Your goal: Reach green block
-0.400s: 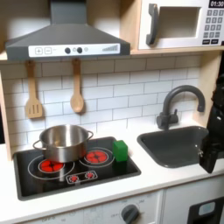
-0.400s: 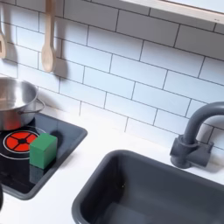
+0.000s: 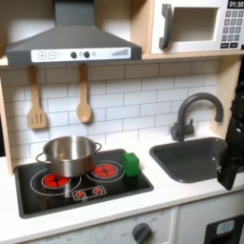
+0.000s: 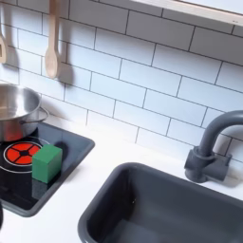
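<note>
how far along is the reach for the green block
Nothing looks done yet. The green block sits untouched on the stovetop, beside the steel pot. The arm is a dark shape at the first exterior view's right edge, over the sink; its hand can't be made out. The whole crossing to the block is left.

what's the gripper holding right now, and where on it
Cannot be told: the arm is at the first exterior view's right edge, jaws unclear. The green block sits free on the stove.

green block (image 3: 131,164) (image 4: 46,162) upright on stovetop
</note>
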You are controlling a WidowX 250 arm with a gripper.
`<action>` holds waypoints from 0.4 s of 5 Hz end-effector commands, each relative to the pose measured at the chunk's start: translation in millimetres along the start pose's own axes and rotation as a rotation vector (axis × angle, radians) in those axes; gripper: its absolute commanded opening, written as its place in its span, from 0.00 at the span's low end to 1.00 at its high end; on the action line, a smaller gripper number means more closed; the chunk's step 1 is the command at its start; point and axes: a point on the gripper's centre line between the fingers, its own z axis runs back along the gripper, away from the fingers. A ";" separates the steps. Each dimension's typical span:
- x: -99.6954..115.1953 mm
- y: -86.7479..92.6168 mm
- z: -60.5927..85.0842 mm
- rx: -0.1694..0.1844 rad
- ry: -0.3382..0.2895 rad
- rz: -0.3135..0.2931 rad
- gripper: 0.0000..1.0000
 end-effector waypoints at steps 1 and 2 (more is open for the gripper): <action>26.6 13.8 -1.3 0.016 -0.001 -0.021 1.00; 42.9 24.5 -1.4 0.021 -0.002 -0.008 1.00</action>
